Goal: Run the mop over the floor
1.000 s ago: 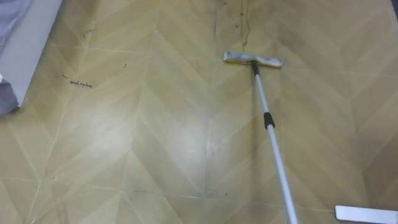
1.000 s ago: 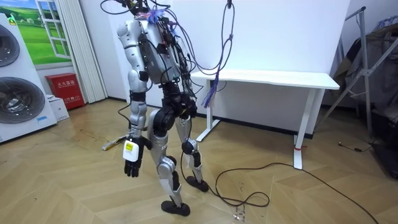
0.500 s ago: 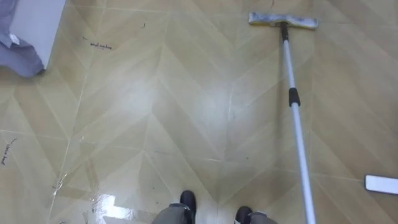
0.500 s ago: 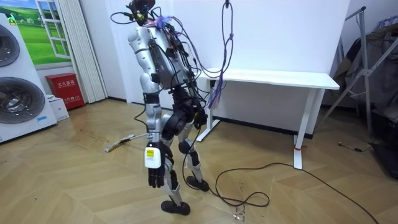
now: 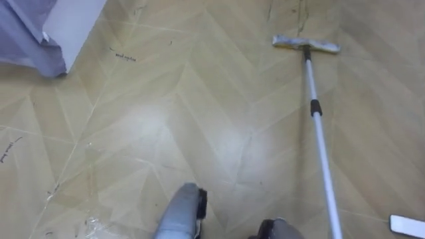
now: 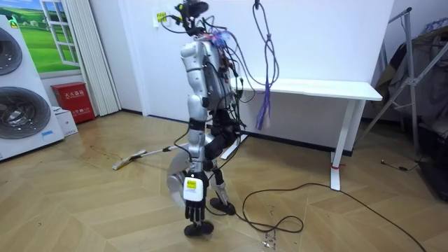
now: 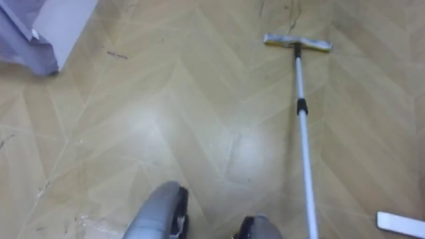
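The mop lies with its flat pale head (image 5: 305, 44) on the wood-pattern floor. Its white pole (image 5: 320, 143), with a black collar, runs toward me and off the lower right of the left eye view. In the room view the mop head (image 6: 123, 164) rests on the floor at the room view's left. The pole lies along the floor and is partly hidden behind my arm. I stand with bent knees, facing the room view's left. My left hand (image 6: 192, 203) hangs by my thigh with relaxed fingers, holding nothing.
A white cabinet corner (image 5: 73, 26) with grey-purple cloth (image 5: 26, 30) hanging on it stands at the far left. A white flat piece (image 5: 406, 224) lies at the lower right. A white table (image 6: 308, 87) stands behind me and cables (image 6: 280, 217) lie on the floor. Washing machines (image 6: 21, 91) stand at the room view's left.
I have bent my knees and shifted toward the room view's right. My left arm still hangs down. The eye views have shifted; the mop head stays about where it was.
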`<state>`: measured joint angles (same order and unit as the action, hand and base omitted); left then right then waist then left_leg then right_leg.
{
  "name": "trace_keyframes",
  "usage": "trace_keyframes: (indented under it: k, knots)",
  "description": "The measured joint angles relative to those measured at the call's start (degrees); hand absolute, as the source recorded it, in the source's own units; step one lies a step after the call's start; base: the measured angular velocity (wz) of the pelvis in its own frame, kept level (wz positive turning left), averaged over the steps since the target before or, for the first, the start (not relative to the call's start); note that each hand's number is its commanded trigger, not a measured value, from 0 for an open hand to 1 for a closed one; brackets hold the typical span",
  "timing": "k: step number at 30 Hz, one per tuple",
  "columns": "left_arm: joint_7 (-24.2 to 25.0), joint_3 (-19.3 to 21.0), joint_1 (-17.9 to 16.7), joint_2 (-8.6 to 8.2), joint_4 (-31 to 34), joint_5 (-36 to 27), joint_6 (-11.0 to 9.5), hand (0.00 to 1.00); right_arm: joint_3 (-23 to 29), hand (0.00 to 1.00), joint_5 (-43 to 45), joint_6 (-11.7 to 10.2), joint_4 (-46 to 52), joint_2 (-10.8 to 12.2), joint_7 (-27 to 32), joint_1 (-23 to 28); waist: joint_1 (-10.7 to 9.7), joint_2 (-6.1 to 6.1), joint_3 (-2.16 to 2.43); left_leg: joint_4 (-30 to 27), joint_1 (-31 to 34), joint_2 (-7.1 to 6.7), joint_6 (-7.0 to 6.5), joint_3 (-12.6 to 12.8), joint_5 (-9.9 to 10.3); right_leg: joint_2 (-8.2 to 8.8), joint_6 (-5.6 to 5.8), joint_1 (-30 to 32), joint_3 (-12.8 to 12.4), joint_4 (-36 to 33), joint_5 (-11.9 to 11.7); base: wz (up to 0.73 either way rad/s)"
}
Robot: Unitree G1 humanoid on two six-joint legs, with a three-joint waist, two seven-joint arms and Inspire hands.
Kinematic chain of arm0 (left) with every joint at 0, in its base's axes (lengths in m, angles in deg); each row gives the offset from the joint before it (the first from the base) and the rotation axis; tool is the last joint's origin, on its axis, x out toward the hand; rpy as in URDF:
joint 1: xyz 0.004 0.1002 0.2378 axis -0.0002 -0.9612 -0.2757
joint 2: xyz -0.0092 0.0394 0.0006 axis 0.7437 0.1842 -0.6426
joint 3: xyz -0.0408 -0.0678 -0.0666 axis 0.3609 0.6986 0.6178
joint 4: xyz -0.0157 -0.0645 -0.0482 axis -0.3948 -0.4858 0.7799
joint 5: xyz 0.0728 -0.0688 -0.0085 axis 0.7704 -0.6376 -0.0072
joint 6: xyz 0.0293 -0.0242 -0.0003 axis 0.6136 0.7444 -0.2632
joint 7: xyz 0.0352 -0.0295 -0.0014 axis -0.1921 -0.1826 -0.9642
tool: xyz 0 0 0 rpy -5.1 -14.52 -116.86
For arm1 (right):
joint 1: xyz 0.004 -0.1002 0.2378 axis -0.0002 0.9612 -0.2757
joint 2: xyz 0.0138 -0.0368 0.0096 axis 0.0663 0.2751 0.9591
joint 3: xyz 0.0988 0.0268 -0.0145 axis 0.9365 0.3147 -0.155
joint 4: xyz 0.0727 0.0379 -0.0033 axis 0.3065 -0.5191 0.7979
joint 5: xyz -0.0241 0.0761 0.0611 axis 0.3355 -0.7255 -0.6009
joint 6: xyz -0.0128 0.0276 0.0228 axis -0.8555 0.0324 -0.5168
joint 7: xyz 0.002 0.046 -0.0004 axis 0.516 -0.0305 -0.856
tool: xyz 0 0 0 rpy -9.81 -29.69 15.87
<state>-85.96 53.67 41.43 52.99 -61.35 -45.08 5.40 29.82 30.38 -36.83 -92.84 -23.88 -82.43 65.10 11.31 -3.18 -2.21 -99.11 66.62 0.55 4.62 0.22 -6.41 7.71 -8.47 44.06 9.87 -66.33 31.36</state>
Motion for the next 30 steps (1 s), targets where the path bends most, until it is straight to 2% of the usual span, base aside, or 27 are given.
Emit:
trace_keyframes:
  k: [1, 2, 3, 4, 5, 6, 7, 8, 9, 10, 11, 12, 13, 14, 15, 16, 17, 18, 20, 21, 22, 24, 25, 26, 28, 29, 30]
  knots:
    - [0.1, -0.1, 0.2, 0.52, 0.1, -0.3, -0.2, 0.00, 0.1, 1.00, 0.0, 0.0, 0.0, -0.6, -1.1, -1.4, 0.3, -0.26, -0.15, -3.8, 1.7, -0.09, -0.62, 0.8, 0.6, 0.02, -0.24, 0.0, -0.7, 0.1, -0.1, -0.25]
    - [0.2, -0.2, 0.2, 1.65, 0.2, -0.4, -1.1, 0.00, 0.1, 1.00, -0.4, 0.0, 0.0, -0.8, -2.4, -2.8, 1.1, -2.79, -1.14, -7.9, 4.5, -0.12, -1.55, 2.1, 3.1, 0.08, -0.30, 0.0, -2.6, 0.9, -0.2, 0.00]
    - [0.6, -0.9, -0.2, 2.07, 0.3, -0.2, -1.5, 0.00, 0.0, 1.00, -1.6, 0.4, -0.2, -1.0, -3.5, -3.2, 1.5, -3.74, -1.07, -7.8, 6.4, -0.28, -2.08, 2.3, 5.7, 0.28, -0.31, -0.7, -3.7, 2.4, -0.3, 0.08]
    - [1.2, -1.2, -0.5, 1.98, 0.3, 0.0, -1.5, 0.00, -0.4, 1.00, -2.0, 0.6, -0.6, -1.2, -4.0, -3.1, 1.4, -3.81, -0.99, -6.1, 6.5, -0.25, -2.20, 2.5, 7.2, 0.26, -0.17, -1.4, -4.1, 3.3, -0.3, 0.27]
    - [2.7, -1.4, -0.8, 1.80, 0.3, 1.2, -1.6, 0.00, -1.3, 1.00, -2.7, 0.7, -0.9, -1.8, -4.7, -2.3, 1.4, -3.61, -0.75, 1.6, 5.2, -0.03, -2.49, 3.3, 9.5, 0.09, 1.41, -2.6, -4.9, 5.0, -0.4, 0.37]
    - [4.1, -1.4, -1.3, 1.78, 0.3, 3.0, -1.7, 0.00, -2.8, 1.00, -4.2, 0.9, -1.1, -2.7, -5.0, -0.6, 1.3, -2.44, -0.27, 14.1, 2.1, -0.05, -2.45, 3.6, 10.8, -0.36, 3.62, -3.4, -5.3, 6.0, -0.1, 0.51]
    - [5.4, -1.3, -1.5, 1.82, 0.1, 4.7, -1.7, 0.00, -3.8, 1.00, -4.8, 0.9, -1.1, -3.7, -5.2, 2.1, 0.4, -0.70, 0.26, 27.2, -2.0, 0.08, -2.48, 3.5, 11.5, -1.01, 5.02, -4.0, -4.9, 5.8, 0.4, 0.47]
    - [6.0, -1.2, -1.5, 1.82, -0.1, 5.1, -1.5, 0.00, -4.1, 1.00, -5.2, 0.9, -1.0, -4.1, -5.2, 2.7, 0.1, 0.16, 0.28, 33.0, -4.1, 0.28, -2.68, 3.5, 11.9, -1.28, 5.73, -4.1, -4.7, 5.5, 0.9, 0.29]
    - [7.2, -0.9, -1.5, 1.74, -1.0, 5.5, -0.8, 0.00, -4.2, 1.00, -6.4, 1.0, -1.2, -4.4, -5.2, 4.9, 0.0, 1.92, 0.78, 42.2, -8.0, 1.30, -2.94, 3.7, 12.2, -1.74, 5.99, -4.0, -4.5, 4.9, 2.1, 0.00]
    - [8.2, -0.8, -1.3, 1.50, -2.0, 5.5, -0.2, 0.00, -4.3, 1.00, -6.4, 1.0, -1.1, -4.4, -5.1, 7.4, -0.5, 3.59, 1.30, 46.1, -10.4, 1.64, -4.83, 4.2, 16.6, -1.42, 6.55, -4.0, -4.4, 4.5, 3.3, -0.05]
    - [8.7, -0.8, -0.9, 1.41, -2.2, 5.5, 0.2, 0.00, -4.1, 1.00, -6.2, 1.0, -1.1, -4.2, -5.1, 8.4, -1.2, 4.09, 1.44, 45.8, -10.3, 1.27, -7.00, 5.1, 18.4, -0.35, 6.92, -4.1, -4.2, 4.3, 3.7, 0.10]
    - [8.9, -0.7, 0.1, 1.19, -2.9, 5.2, 0.3, 0.00, -4.1, 1.00, -6.1, 1.0, -1.3, -3.9, -5.0, 10.1, -2.9, 4.40, 1.68, 44.9, -10.4, -0.66, -10.00, 6.6, 21.4, 2.04, 8.85, -3.9, -4.8, 2.3, 4.2, 0.38]
    - [8.6, -0.7, 1.6, 0.71, -4.5, 4.8, 0.3, 0.00, -4.1, 1.00, -6.1, 0.9, -2.0, -3.8, -4.5, 11.8, -4.8, 4.27, 1.55, 43.3, -11.0, -3.44, -11.60, 7.1, 23.7, 3.47, 9.32, -1.5, -7.1, -4.6, 1.6, 0.40]
    - [8.4, -0.7, 2.0, 0.41, -4.6, 4.8, 0.3, 0.00, -4.3, 1.00, -6.1, 0.9, -2.2, -3.8, -4.1, 12.8, -5.4, 4.51, 1.57, 42.1, -11.6, -4.20, -12.32, 7.4, 25.2, 3.58, 9.66, 0.1, -9.0, -8.2, -1.2, 0.27]
    - [7.6, -0.6, 2.3, -0.27, -4.4, 4.8, -0.2, 0.00, -4.4, 1.00, -6.1, 0.9, -2.2, -3.7, -3.4, 15.4, -6.3, 5.66, 2.04, 39.7, -12.7, -4.52, -12.90, 7.4, 28.3, 2.58, 9.83, 2.2, -11.6, -14.4, -7.9, 0.00]
    - [7.1, -0.3, 2.6, -0.44, -4.3, 5.0, -0.6, 0.00, -4.4, 1.00, -6.1, 0.9, -2.1, -3.3, -3.2, 16.5, -6.4, 5.96, 2.15, 38.8, -13.5, -4.59, -13.15, 7.3, 29.7, 1.79, 10.16, 3.3, -12.5, -16.9, -10.5, -0.09]
    - [6.4, 0.5, 3.1, -0.46, -4.1, 5.1, -0.9, 0.00, -4.6, 1.00, -6.2, 0.9, -2.0, -2.0, -2.6, 17.8, -6.9, 6.51, 2.08, 37.9, -14.6, -4.64, -14.16, 7.2, 31.7, 0.05, 10.25, 5.9, -13.2, -20.3, -11.9, -0.06]
    - [5.4, 0.5, 3.3, -0.41, -2.9, 5.2, -0.9, 0.00, -4.8, 1.00, -6.2, 0.9, -1.6, -0.4, -1.6, 18.5, -8.4, 7.24, 1.93, 37.7, -15.3, -4.55, -14.55, 6.8, 33.0, -1.24, 10.27, 8.6, -12.9, -21.5, -11.7, 0.00]
    - [4.9, 0.5, 3.3, -1.03, -1.2, 5.3, -0.9, 0.00, -4.5, 1.00, -6.5, 0.9, -0.6, 1.6, 0.1, 19.0, -9.7, 8.12, 1.82, 38.2, -16.1, -4.59, -14.84, 5.9, 34.0, -2.62, 10.75, 11.4, -11.7, -17.2, -10.9, 0.05]
    - [4.8, 0.5, 3.3, -1.69, -1.0, 5.3, -0.9, 0.00, -4.0, 1.00, -6.9, 0.9, -0.6, 2.8, 1.1, 19.0, -9.8, 8.23, 1.78, 40.0, -17.2, -5.14, -14.82, 5.6, 34.1, -3.09, 11.30, 12.0, -11.4, -10.7, -10.1, -0.07]
    - [4.7, 0.5, 3.0, -2.07, -1.0, 5.3, -0.9, 0.00, -3.6, 1.00, -7.0, 0.9, -0.7, 3.3, 1.6, 19.1, -9.7, 8.29, 1.75, 41.0, -18.0, -5.31, -14.83, 5.5, 34.1, -3.23, 11.09, 11.7, -11.2, -6.4, -9.8, -0.22]
    - [4.6, 0.4, 0.6, -2.70, -1.3, 5.3, -0.3, 0.00, -3.6, 1.00, -7.5, 1.0, -1.1, 4.5, 3.0, 19.1, -9.2, 8.10, 1.61, 43.3, -21.4, -6.28, -14.81, 3.8, 34.1, -3.96, 9.74, 10.1, -9.6, 9.0, -9.9, -0.38]
    - [4.2, 0.7, -0.8, -2.80, -1.3, 5.2, 0.5, 0.00, -3.6, 1.00, -7.4, 1.0, -1.1, 4.5, 3.7, 19.1, -9.0, 7.87, 1.49, 43.5, -22.9, -7.30, -14.67, 2.2, 34.2, -4.30, 8.79, 9.5, -8.5, 13.1, -11.7, -0.30]
    - [3.9, 0.9, -1.3, -2.87, -1.3, 5.2, 0.8, 0.00, -3.6, 1.00, -7.3, 1.1, -1.1, 4.4, 4.0, 19.2, -9.1, 7.84, 1.45, 43.5, -23.7, -7.69, -14.27, 1.6, 34.4, -4.22, 8.11, 8.8, -8.0, 13.6, -12.7, -0.10]
    - [3.4, 1.2, -1.8, -2.69, -1.4, 4.7, 1.6, 0.00, -3.1, 1.00, -7.2, 1.9, -1.4, 4.3, 4.5, 18.0, -8.4, 7.30, 1.05, 43.3, -26.0, -8.12, -12.83, 0.4, 34.9, -3.39, 7.23, 6.6, -6.0, 12.6, -12.5, -0.03]
    - [3.4, 1.6, -1.7, -2.32, -0.9, 4.6, 1.7, 0.00, -2.4, 1.00, -7.0, 2.6, -2.3, 4.0, 4.6, 16.0, -7.5, 6.84, 1.01, 43.0, -26.6, -8.15, -11.18, 0.2, 34.6, -2.26, 5.96, 5.4, -3.6, 12.3, -11.7, -0.04]
    - [3.4, 1.8, -1.6, -1.85, 0.6, 3.7, 2.1, 0.00, -1.8, 1.00, -7.1, 3.5, -2.9, 3.1, 4.2, 13.2, -7.1, 6.26, 0.86, 41.4, -26.1, -8.19, -8.92, 0.0, 33.4, -1.44, 5.40, 4.5, -1.8, 12.4, -10.7, 0.00]
